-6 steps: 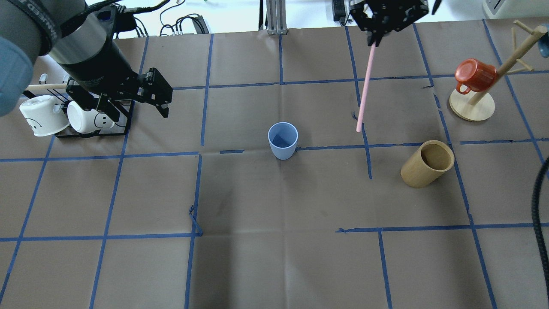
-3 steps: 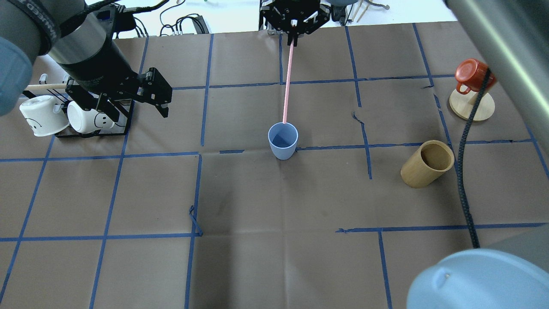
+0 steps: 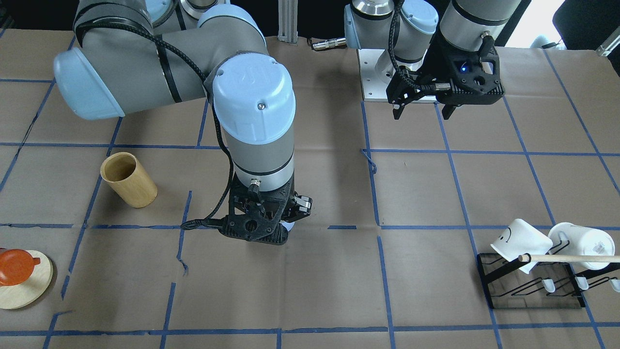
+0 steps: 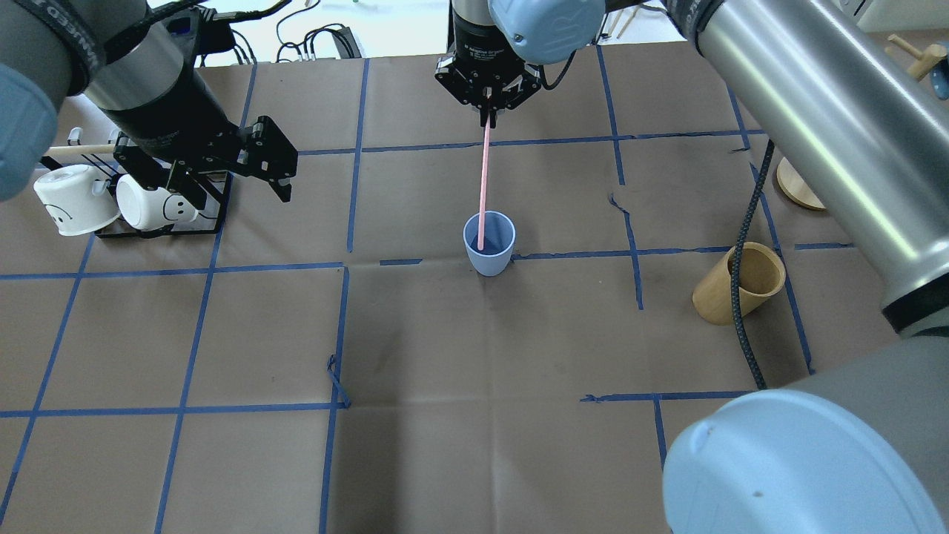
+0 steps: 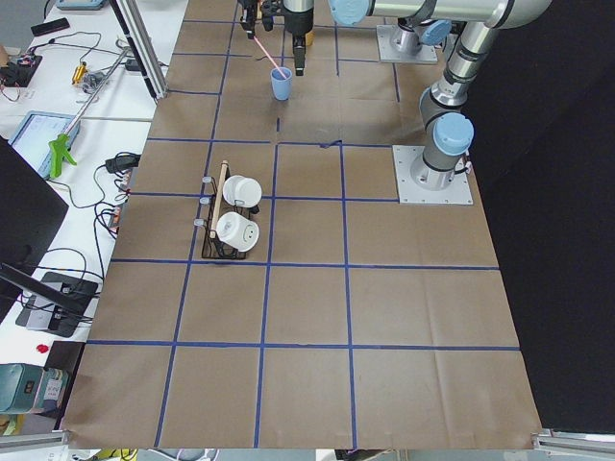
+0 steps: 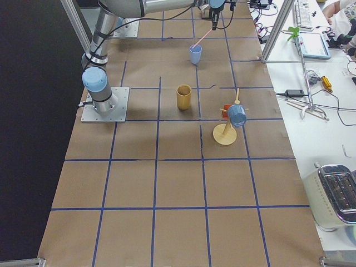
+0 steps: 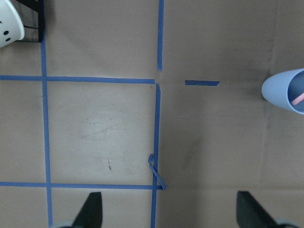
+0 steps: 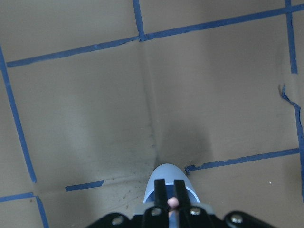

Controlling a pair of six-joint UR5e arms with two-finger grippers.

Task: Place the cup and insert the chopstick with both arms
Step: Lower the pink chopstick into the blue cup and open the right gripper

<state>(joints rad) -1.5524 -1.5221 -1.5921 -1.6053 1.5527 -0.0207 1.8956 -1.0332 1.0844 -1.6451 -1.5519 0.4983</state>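
Note:
The light blue cup (image 4: 489, 248) stands upright at the table's middle; it also shows in the left wrist view (image 7: 285, 90) and the right wrist view (image 8: 166, 175). My right gripper (image 4: 488, 111) is shut on the top of a pale pink chopstick (image 4: 483, 185), straight above the cup. The stick hangs down with its lower end inside the cup's mouth (image 7: 298, 99). In the front-facing view the right gripper (image 3: 261, 228) hides most of the cup. My left gripper (image 4: 241, 193) is open and empty, well left of the cup, beside the mug rack.
A tan wooden cylinder (image 4: 712, 297) stands right of the cup, with the right arm's black cable (image 4: 745, 326) across it. A black rack (image 3: 533, 291) with two white mugs (image 4: 74, 200) and a wooden dowel (image 3: 566, 258) is at the left. A red mug (image 3: 14, 266) hangs on a wooden tree at the right.
My right arm has swung left with the chopstick, from the far right to above the cup, then lowered, so the stick's end is now inside the cup. The left arm has not moved.

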